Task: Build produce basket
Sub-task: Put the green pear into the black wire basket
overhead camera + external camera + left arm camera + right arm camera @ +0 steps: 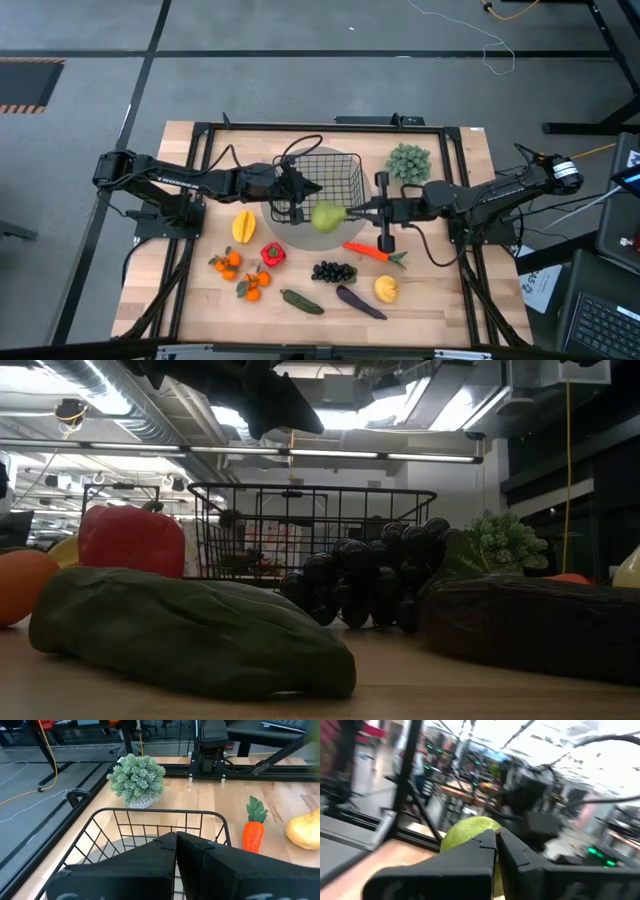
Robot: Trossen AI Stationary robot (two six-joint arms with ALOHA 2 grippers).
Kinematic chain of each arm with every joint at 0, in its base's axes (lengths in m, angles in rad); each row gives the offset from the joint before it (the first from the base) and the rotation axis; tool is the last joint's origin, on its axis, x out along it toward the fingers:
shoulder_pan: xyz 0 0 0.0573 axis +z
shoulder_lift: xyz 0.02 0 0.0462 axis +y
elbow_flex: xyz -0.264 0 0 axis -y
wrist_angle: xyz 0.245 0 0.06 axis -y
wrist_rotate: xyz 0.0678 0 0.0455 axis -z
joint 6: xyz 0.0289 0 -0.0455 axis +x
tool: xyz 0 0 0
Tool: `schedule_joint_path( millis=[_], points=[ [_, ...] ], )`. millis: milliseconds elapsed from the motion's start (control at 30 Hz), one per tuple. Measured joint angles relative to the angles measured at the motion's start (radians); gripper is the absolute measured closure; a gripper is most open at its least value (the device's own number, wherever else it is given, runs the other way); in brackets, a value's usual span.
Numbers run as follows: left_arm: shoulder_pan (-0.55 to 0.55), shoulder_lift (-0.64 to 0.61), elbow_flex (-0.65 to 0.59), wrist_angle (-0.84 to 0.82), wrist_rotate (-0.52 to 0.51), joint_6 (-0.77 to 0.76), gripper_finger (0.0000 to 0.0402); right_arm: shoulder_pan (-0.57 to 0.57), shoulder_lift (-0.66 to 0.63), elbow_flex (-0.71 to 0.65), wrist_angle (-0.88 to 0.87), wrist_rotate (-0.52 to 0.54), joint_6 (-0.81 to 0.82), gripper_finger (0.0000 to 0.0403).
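right jaws (345, 213) clamped green pear (326, 217) at basket (345, 164) rim; basket seemingly empty; left jaws (290, 190) closed on its wall; other produce on surface (440, 290).

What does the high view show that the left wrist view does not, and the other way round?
Only the high view shows the right gripper shut on the green pear at the basket's near edge, plus the grapes, red pepper and tangerines. Both views show the left gripper shut at the basket. Both show the basket, carrot, lemon and bushy plant.
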State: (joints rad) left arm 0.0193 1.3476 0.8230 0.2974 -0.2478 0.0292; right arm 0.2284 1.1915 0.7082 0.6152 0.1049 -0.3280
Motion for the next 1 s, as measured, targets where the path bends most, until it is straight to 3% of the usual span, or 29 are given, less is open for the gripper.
schedule_joint_path(
  millis=[167, 367, 567, 767, 1000],
  points=[
    [0.0, 0.0, 0.0, 0.001, 0.003, 0.007, 0.0402, 0.001, 0.0, 0.0, 0.002, -0.008, 0.002, 0.0403],
    [-0.001, 0.0, 0.0, 0.021, 0.004, 0.006, 0.039, 0.0, 0.0, 0.0, -0.025, 0.132, -0.016, 0.0403],
    [-0.003, 0.0, 0.0, 0.012, 0.006, 0.0, 0.0328, 0.0, -0.001, 0.0, -0.06, 0.323, -0.058, 0.0403],
    [-0.003, 0.0, 0.0, 0.01, 0.007, -0.026, 0.0257, 0.001, -0.006, 0.0, -0.066, 0.346, -0.067, 0.0403],
    [-0.005, 0.0, 0.0, 0.036, 0.2, -0.029, 0.0234, 0.0, -0.006, 0.0, -0.069, 0.348, -0.069, 0.0403]
  ],
)
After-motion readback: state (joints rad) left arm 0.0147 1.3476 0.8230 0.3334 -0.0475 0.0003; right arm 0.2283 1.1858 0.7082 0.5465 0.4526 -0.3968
